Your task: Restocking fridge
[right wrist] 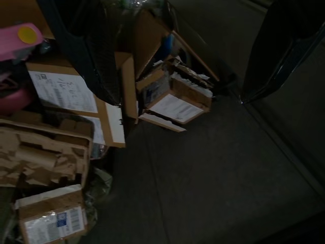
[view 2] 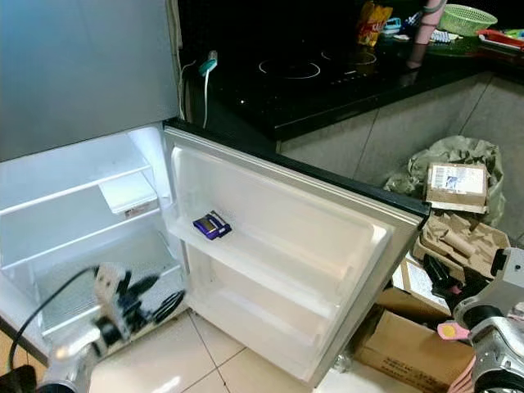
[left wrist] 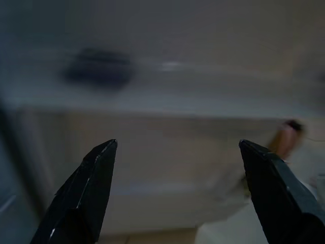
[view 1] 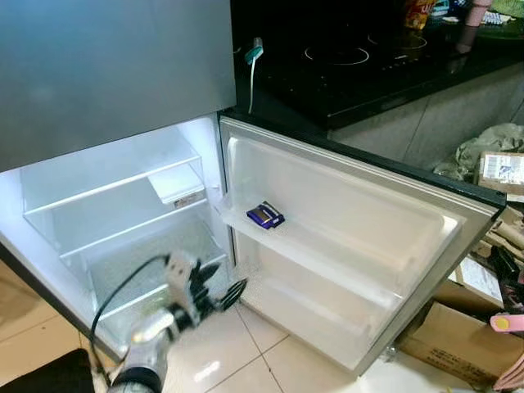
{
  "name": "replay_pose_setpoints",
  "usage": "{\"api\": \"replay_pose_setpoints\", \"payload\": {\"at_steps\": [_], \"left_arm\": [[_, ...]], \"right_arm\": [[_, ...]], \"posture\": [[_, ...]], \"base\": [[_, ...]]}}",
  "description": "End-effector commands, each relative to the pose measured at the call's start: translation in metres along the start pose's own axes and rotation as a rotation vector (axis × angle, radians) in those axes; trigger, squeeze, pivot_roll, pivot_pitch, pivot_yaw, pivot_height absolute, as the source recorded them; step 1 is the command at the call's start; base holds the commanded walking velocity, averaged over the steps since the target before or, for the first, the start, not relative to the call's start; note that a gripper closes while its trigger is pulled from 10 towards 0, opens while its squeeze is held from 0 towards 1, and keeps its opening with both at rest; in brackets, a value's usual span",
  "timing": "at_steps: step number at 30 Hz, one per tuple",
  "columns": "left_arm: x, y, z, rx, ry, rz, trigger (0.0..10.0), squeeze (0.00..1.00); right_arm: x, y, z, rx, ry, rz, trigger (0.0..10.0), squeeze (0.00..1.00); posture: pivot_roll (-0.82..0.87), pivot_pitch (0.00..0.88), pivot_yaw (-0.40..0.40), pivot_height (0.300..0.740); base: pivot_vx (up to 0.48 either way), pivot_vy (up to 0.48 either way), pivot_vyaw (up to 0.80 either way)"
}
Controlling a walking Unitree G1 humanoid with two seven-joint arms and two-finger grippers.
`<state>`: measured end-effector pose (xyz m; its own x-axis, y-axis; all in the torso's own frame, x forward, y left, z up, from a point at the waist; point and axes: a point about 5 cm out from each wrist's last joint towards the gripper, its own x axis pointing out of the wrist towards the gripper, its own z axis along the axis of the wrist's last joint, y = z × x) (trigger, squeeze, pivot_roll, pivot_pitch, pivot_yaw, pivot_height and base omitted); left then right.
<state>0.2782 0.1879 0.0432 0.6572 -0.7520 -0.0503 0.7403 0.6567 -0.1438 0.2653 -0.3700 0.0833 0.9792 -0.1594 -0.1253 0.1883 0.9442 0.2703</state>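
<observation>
- Currently the fridge (view 1: 115, 205) stands open, lit inside, glass shelves bare; a small white drawer box sits under the upper shelf.
- Left gripper (view 1: 219, 296) is low in front of the fridge's bottom compartment, by the floor tiles, fingers (left wrist: 84, 190) spread wide with nothing between them. Wrist view is blurred but shows both tips far apart, aimed at the door's inner side.
- Key relation: the small dark blue packet (view 1: 265, 215) lies on the upper door shelf (view 1: 327, 246), above and to the right of the left gripper. In the left wrist view it's a dark smear (left wrist: 99, 71) up and off-centre from the gap between the tips. Its long axis runs roughly along the shelf ledge, slightly skewed.
- The left arm is clearly the nearer one to the door shelf; judgement: any placing or adjusting there falls to it, and it'd need to rise and swing right.
- Obstruction: the door shelf's front lip stands between the fingers and the packet; the lower door shelf is bare.
- Black table (view 1: 360, 65) with hob runs behind the door; a toothbrush-like item hangs off its edge.
- Right gripper (view 2: 499, 344) hangs at far right over the cardboard boxes (view 2: 409, 344) and packing litter on the floor; a pink thing sits right by it, contact unclear. Whether its fingers are open or closed I cannot tell.
</observation>
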Motion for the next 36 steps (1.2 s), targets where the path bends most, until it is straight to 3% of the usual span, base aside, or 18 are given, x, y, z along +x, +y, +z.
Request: {"api": "replay_pose_setpoints", "payload": {"at_steps": [1, 2, 6, 7, 14, 29, 36], "left_arm": [[0.000, -0.007, 0.007, -0.010, -0.005, -0.160, 10.0, 0.00], [0.001, -0.011, 0.012, -0.015, -0.011, -0.234, 10.0, 0.00], [0.000, -0.015, 0.020, -0.009, -0.017, -0.330, 10.0, 0.00], [-0.002, -0.019, 0.030, 0.009, -0.004, -0.436, 10.0, 0.00], [-0.008, -0.025, 0.053, 0.042, 0.039, -0.574, 10.0, 0.00], [-0.020, -0.020, 0.075, 0.078, 0.097, -0.557, 10.0, 0.00], [-0.027, -0.015, 0.086, 0.105, 0.091, -0.511, 10.0, 0.00]], "right_arm": [[-0.001, 0.000, -0.001, -0.015, 0.022, 0.012, 10.0, 0.00], [-0.001, 0.000, -0.002, -0.019, 0.028, 0.017, 10.0, 0.00], [-0.001, 0.000, -0.002, -0.029, 0.040, 0.032, 10.0, 0.00], [-0.001, 0.003, -0.004, -0.038, 0.058, 0.081, 10.0, 0.00], [0.000, 0.012, -0.004, -0.050, 0.092, 0.216, 10.0, 0.00], [-0.004, 0.021, 0.005, -0.033, 0.141, 0.492, 10.0, 0.00], [-0.017, 0.031, 0.000, -0.021, 0.269, 0.788, 10.0, 0.00]], "posture": [[-0.03, 0.000, -0.028, 0.740], [-0.03, 0.000, -0.028, 0.740], [-0.03, 0.000, -0.027, 0.740], [-0.03, 0.000, -0.027, 0.740], [-0.03, 0.000, -0.022, 0.740], [-0.03, 0.000, -0.014, 0.740], [-0.03, 0.000, -0.017, 0.740]], "base": [[0.000, 0.000, 0.00], [0.000, 0.000, 0.00], [0.000, 0.000, 0.00], [0.000, 0.000, 0.00], [0.000, 0.000, 0.00], [0.000, 0.000, 0.00], [0.000, 0.000, 0.00]]}}
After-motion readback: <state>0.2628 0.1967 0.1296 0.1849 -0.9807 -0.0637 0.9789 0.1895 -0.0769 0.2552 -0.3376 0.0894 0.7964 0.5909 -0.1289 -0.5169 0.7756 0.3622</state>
